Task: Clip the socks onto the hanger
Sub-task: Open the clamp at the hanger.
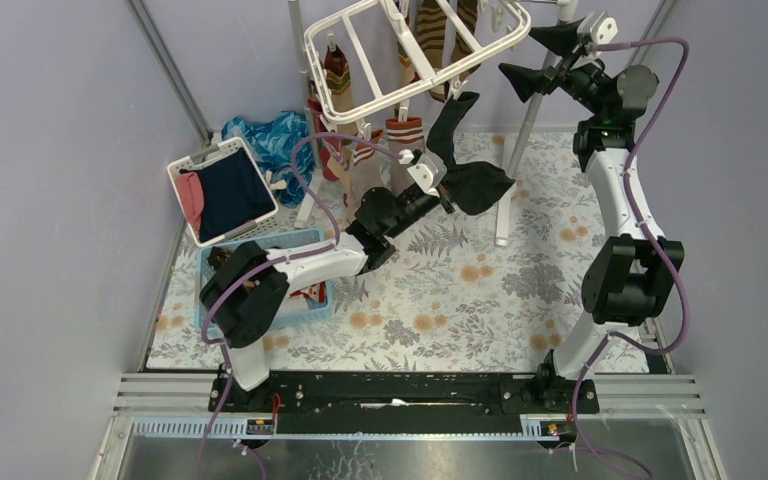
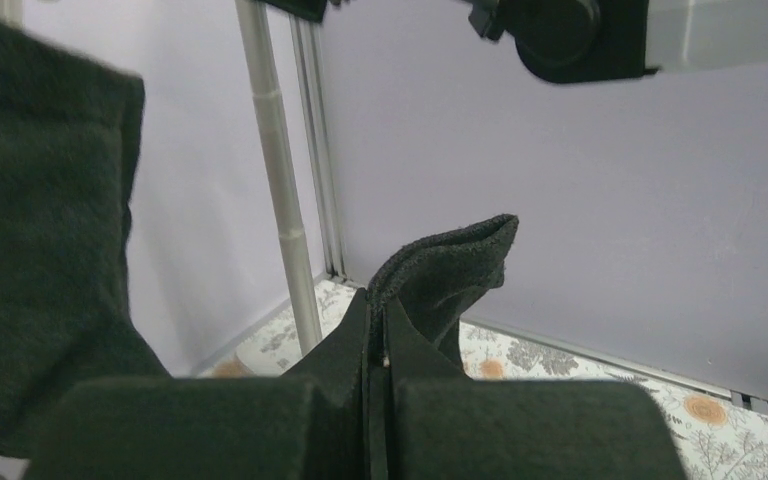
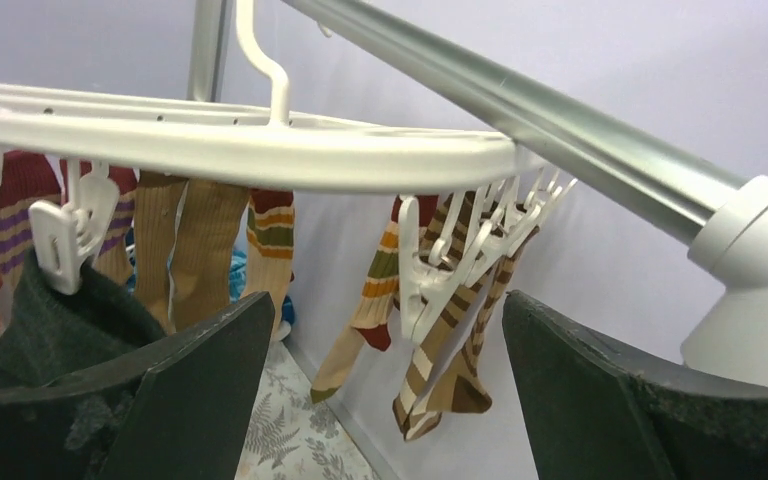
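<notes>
Left wrist view: black sock pinched, clipping step in hand

Nearest, the left gripper (image 2: pixel 378 335) has its jaws pressed shut on a fold of the black sock (image 2: pixel 452 268). The sock's other end rises to the hanger (image 1: pixel 415 82), where a clip (image 3: pixel 60 235) sits right over dark cloth; whether it bites, I cannot tell. The right gripper (image 1: pixel 543 58) hovers at the frame's far corner, jaws spread wide, holding nothing. The next move, I judge, is seating the cuff in that clip. Room is tight: striped socks (image 3: pixel 455 385) hang close, the pole (image 3: pixel 560 130) crosses just behind, and the wall lies beyond
</notes>
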### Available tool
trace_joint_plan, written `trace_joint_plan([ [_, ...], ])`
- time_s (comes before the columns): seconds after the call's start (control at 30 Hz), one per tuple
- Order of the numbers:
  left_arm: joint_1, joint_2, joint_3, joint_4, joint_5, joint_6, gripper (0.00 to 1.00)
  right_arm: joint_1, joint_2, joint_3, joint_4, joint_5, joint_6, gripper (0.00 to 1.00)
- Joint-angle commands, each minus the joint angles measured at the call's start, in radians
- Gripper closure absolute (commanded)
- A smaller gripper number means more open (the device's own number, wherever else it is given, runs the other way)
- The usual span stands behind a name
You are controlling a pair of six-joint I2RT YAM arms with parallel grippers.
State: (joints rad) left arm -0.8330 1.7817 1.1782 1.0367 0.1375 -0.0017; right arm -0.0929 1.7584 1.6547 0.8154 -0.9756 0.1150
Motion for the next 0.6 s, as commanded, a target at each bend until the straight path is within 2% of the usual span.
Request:
trace_joint_plan([
  [0.0,0.014,0.056,0.007,0.101,0.045,-0.061,1.00,0.026,0.036,0.101,-0.009,0.055,0.026,0.09],
  [0.13,0.015,0.044,-0.010,0.102,0.047,-0.063,1.00,0.042,0.074,0.164,-0.037,0.104,0.051,0.10],
  [0.27,0.015,0.033,-0.029,0.108,0.039,-0.056,1.00,0.050,0.103,0.223,-0.081,0.151,0.100,0.16],
  [0.57,0.018,0.040,-0.044,0.140,0.050,-0.078,1.00,0.066,0.109,0.221,-0.084,0.192,0.128,0.20],
])
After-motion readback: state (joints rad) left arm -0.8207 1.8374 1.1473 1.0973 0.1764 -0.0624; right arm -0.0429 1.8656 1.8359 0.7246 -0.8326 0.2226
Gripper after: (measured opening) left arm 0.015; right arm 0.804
